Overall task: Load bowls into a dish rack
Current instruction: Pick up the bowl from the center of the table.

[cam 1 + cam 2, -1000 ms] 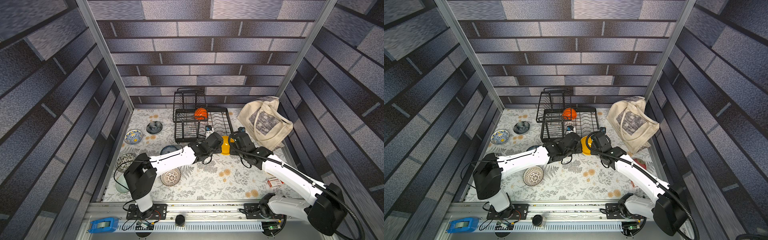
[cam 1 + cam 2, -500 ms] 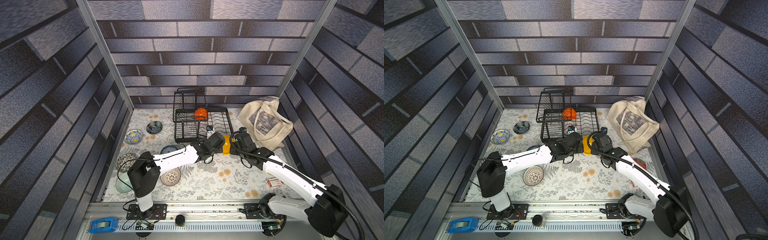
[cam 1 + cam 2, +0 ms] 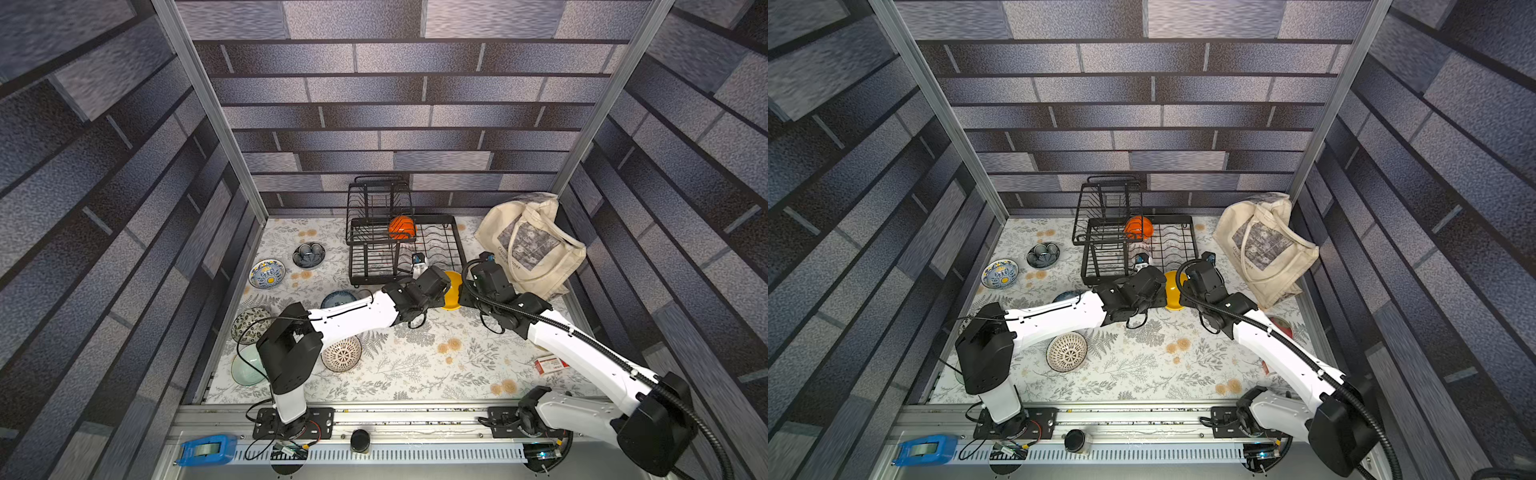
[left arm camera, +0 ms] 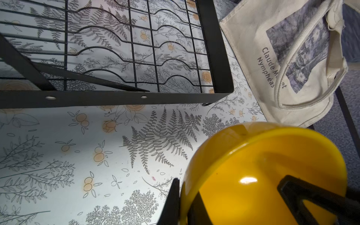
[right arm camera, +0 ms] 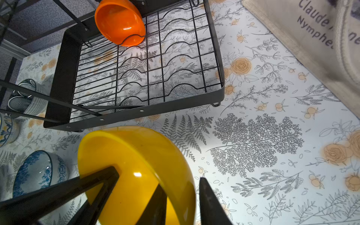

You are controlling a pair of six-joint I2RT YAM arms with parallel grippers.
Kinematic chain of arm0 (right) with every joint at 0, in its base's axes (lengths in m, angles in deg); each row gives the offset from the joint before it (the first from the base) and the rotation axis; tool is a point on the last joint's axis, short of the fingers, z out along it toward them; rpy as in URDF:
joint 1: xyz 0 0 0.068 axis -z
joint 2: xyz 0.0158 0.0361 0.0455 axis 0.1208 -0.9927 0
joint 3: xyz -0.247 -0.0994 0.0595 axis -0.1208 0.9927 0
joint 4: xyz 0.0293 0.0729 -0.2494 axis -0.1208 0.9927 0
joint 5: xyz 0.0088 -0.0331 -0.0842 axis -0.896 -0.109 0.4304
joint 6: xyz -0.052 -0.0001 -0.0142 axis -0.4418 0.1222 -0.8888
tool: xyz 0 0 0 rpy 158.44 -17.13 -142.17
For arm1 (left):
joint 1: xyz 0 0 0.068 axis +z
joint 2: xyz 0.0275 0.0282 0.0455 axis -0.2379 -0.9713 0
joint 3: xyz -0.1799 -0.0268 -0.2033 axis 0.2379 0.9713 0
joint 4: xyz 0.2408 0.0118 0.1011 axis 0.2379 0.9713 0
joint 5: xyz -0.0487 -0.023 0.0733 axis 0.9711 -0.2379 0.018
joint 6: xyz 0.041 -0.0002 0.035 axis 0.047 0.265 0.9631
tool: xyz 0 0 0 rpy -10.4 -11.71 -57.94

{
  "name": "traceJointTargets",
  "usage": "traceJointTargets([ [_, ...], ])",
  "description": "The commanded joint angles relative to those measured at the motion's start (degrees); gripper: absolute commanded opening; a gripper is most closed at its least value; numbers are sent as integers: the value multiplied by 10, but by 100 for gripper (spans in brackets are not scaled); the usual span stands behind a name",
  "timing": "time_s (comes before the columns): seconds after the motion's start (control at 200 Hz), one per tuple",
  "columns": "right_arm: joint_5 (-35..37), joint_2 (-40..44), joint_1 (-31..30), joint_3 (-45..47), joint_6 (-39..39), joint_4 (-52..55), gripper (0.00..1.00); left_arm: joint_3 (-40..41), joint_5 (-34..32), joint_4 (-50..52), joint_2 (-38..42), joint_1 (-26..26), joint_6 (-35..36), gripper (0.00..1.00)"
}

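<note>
here, the left tool (image 4: 184, 202) is clamped on the on-edge yellow bowl (image 4: 263, 175), the right tool (image 5: 185, 206) stands slightly parted astride its rim, and the dish rack (image 4: 116, 99) lies just beyond both.

My stereo head hangs high above the near edge of the desk (image 3: 415, 365). It looks steeply down and toward the back wall (image 3: 395, 124). From that distance both top views hold nearly the same whole scene: my left arm (image 3: 353, 316), my right arm (image 3: 582, 349), the dish rack (image 3: 434, 245) and the tote bag (image 3: 536, 249).

My left wrist camera sits close and low, looking past my left end effector (image 4: 185, 194) at the rack's front rail and the bag. My right wrist camera, just as near, looks past my right end effector (image 5: 182, 185) into the rack. Both wrist views share the yellow bowl (image 4: 253, 155), the rack's dividers and the bag's lettering.
</note>
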Motion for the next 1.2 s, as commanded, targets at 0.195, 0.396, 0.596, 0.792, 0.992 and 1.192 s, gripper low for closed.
traceJointTargets([
  [0.195,-76,25,41,-24,59,39,41,57,-63,-52,36,10,-45,0],
  [0.396,-124,18,65,-48,106,53,52,82,-109,-110,37,13,-21,0],
  [0.596,-173,6,113,-88,174,90,61,94,-139,-213,18,10,64,0],
  [0.792,-249,35,175,-65,294,34,96,104,-152,-358,-14,-8,164,0],
  [0.992,-265,25,194,-74,405,12,100,37,-154,-428,-97,-12,251,0],
  [1.192,-217,54,194,-55,525,-6,100,-12,-144,-468,-158,-10,307,0],
])
